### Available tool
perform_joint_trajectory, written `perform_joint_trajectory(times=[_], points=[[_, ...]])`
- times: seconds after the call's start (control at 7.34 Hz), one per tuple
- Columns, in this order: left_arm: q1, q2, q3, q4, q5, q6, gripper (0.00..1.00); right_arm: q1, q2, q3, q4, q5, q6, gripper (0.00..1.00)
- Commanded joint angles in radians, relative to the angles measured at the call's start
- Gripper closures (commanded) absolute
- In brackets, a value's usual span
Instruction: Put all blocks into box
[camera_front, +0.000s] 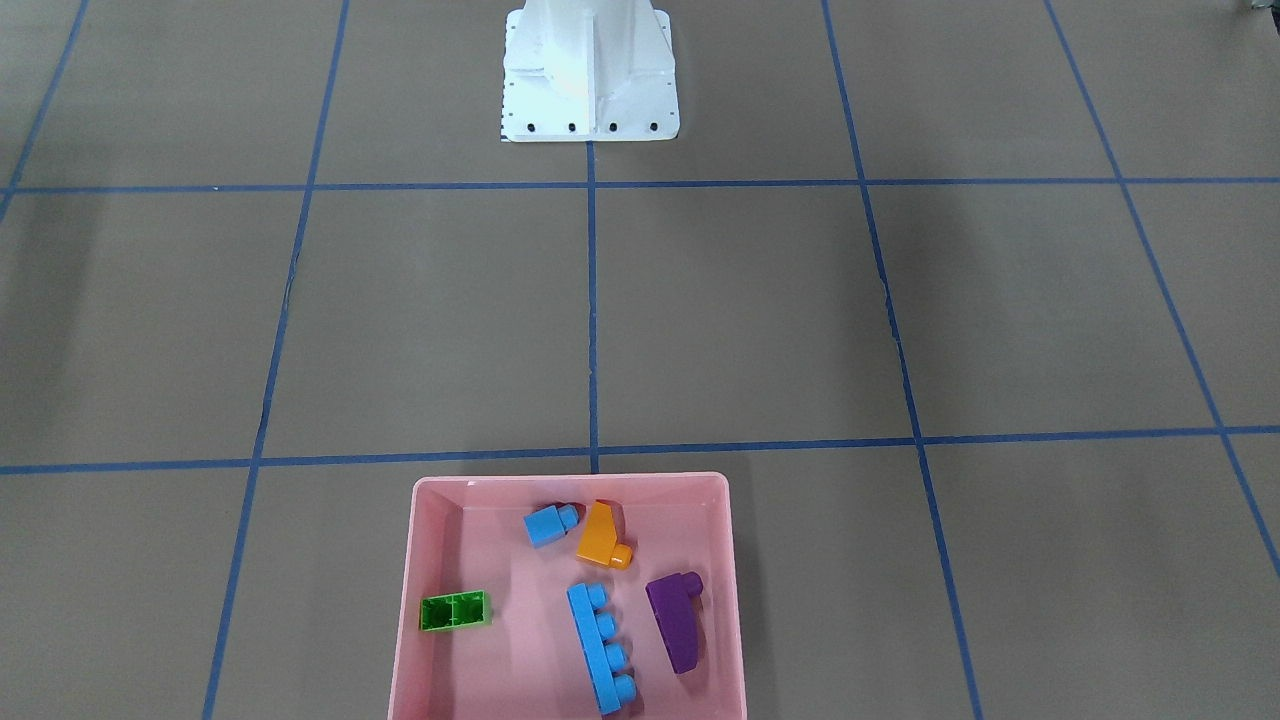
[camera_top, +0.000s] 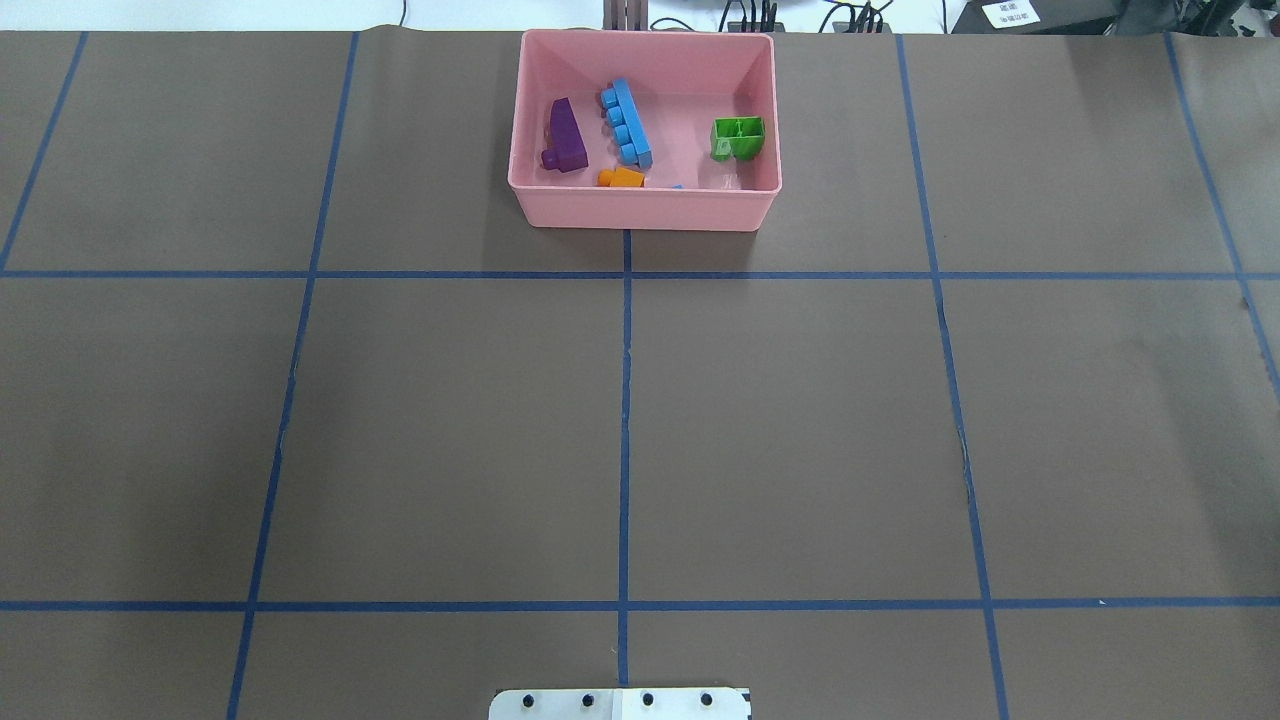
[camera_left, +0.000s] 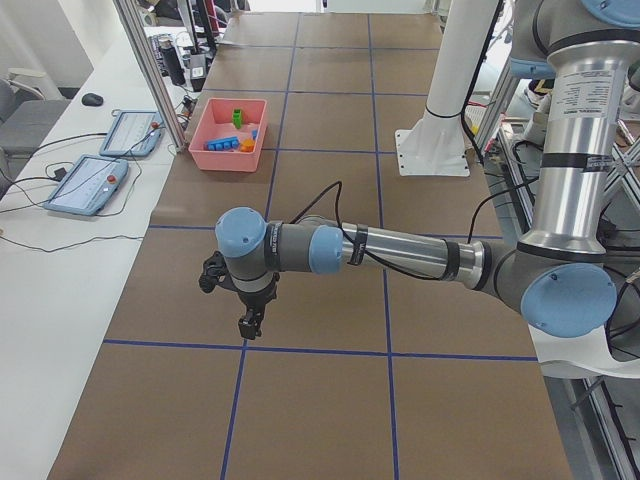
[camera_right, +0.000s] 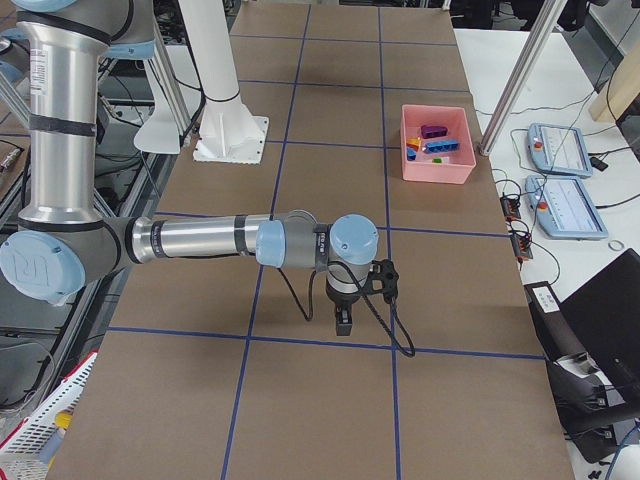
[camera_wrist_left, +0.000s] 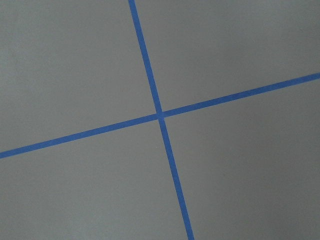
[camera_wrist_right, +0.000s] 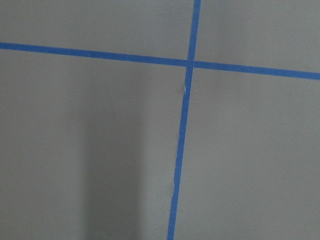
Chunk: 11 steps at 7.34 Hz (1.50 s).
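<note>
The pink box (camera_front: 570, 482) stands at the table's far edge from the robot, in the middle (camera_top: 640, 208). All five blocks lie inside it: the small blue cube (camera_front: 545, 525), the orange sloped block (camera_front: 600, 537), the purple sloped block (camera_front: 677, 620), the long blue bar (camera_front: 600, 645) and the green brick (camera_front: 455, 610). My left gripper (camera_left: 250, 322) and right gripper (camera_right: 343, 320) show only in the side views. Each hangs well above bare table, far from the box. I cannot tell whether they are open or shut. Both wrist views show only table.
The brown table cover is marked with a grid of blue tape lines (camera_top: 625, 400). The white robot base (camera_front: 590, 70) stands at the near middle edge. Tablets (camera_left: 85, 185) and cables lie on the side bench beyond the box.
</note>
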Motion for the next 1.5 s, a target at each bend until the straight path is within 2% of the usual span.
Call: perform_joint_trajectory(times=[0.0, 0.54, 0.68, 0.82, 1.09, 1.36], points=[[0.0, 0.002, -0.049, 0.0, 0.005, -0.003, 0.0, 0.0, -0.001, 0.006, 0.006, -0.004, 0.001, 0.0], [0.001, 0.014, -0.104, -0.002, 0.005, -0.002, 0.0, 0.0, 0.022, 0.012, 0.007, -0.003, 0.002, 0.0], [0.004, 0.078, -0.142, -0.009, 0.007, 0.0, 0.0, 0.001, 0.026, 0.011, 0.009, -0.001, 0.011, 0.0], [0.002, 0.085, -0.167, -0.008, 0.009, 0.0, 0.0, 0.02, 0.022, 0.009, 0.007, 0.009, 0.011, 0.0], [0.01, 0.067, -0.163, -0.008, 0.076, -0.005, 0.0, 0.029, 0.02, 0.028, 0.009, 0.0, 0.007, 0.0], [0.01, 0.062, -0.166, -0.008, 0.068, -0.003, 0.0, 0.028, 0.016, 0.032, 0.01, 0.002, 0.007, 0.0]])
